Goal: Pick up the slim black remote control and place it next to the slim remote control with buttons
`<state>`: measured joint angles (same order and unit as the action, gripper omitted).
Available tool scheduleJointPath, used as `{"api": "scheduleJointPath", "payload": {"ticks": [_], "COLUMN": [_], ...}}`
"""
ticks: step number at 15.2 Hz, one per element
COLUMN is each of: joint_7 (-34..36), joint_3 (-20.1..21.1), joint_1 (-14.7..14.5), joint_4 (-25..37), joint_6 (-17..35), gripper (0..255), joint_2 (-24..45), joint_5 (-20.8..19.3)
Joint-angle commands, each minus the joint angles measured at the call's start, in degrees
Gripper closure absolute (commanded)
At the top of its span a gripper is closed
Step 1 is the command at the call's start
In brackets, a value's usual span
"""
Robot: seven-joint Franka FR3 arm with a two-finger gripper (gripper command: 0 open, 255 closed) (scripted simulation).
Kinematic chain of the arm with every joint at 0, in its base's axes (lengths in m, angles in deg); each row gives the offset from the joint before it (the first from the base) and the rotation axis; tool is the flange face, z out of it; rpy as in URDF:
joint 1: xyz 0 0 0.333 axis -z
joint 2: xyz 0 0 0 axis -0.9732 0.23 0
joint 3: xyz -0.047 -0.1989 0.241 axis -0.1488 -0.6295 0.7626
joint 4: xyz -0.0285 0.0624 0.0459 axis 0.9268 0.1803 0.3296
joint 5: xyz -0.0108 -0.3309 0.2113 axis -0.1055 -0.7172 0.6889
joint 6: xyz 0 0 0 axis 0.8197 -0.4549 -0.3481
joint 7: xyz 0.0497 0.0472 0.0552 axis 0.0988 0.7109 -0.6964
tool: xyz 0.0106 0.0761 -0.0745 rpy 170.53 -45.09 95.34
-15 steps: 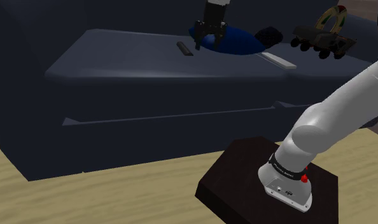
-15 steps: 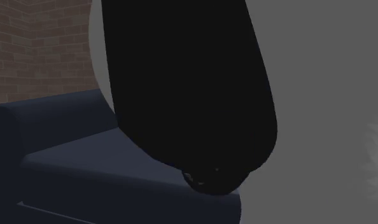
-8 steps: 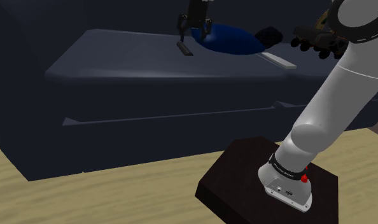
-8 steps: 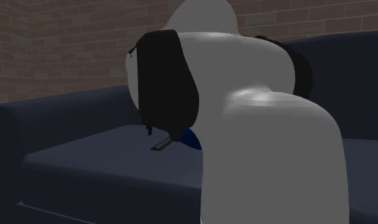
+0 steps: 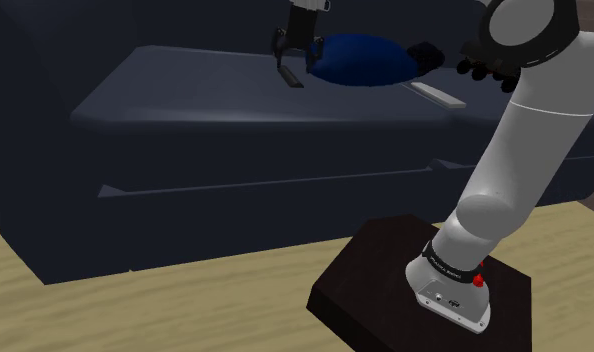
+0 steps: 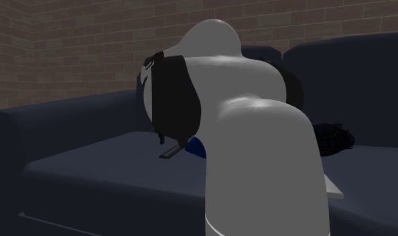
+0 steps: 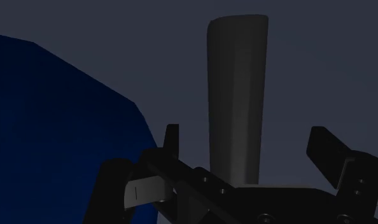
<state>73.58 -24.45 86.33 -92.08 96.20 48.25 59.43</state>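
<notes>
The slim black remote (image 5: 290, 77) lies on the dark sofa seat (image 5: 185, 95), just off the shoulder view's left end of a blue cushion (image 5: 360, 62). My gripper (image 5: 290, 60) hangs right over it, open. In the wrist view the remote (image 7: 236, 95) runs lengthwise between the two fingers of my gripper (image 7: 248, 149), which stand apart on either side without touching it. The other slim remote (image 5: 433, 94), light grey, lies on the seat past the cushion, toward the shoulder view's right. In the second exterior view the black remote (image 6: 171, 153) shows beside my arm (image 6: 258, 147).
A black lump (image 5: 422, 55) rests by the cushion's far end, and a dark toy-like object (image 5: 482, 68) is partly hidden behind my arm. The cushion (image 7: 54, 127) lies close beside one finger. A brick wall (image 6: 70, 47) rises behind the sofa. My stand (image 5: 425, 290) sits on the wooden floor.
My gripper has moved toward the shoulder view's left, from above the blue cushion to over the black remote. It stayed open. The arm's upper links swung across the second exterior view.
</notes>
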Motion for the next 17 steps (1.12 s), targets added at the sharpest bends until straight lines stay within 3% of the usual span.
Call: {"api": "scheduleJointPath", "payload": {"ticks": [1,10,11,17], "joint_7": [0.05,0.03,0.07,0.08], "joint_3": [0.01,0.06,0.08,0.08], "joint_1": [-0.03,-0.03,-0.06,-0.06], "joint_4": [-1.55,-2.94,-2.91,-2.90], "joint_6": [1.54,2.80,2.80,2.78], "gripper": [0,0,255,255], "joint_2": [0.01,-0.12,-0.10,-0.11], "joint_5": [-0.01,0.00,0.00,-0.01]}}
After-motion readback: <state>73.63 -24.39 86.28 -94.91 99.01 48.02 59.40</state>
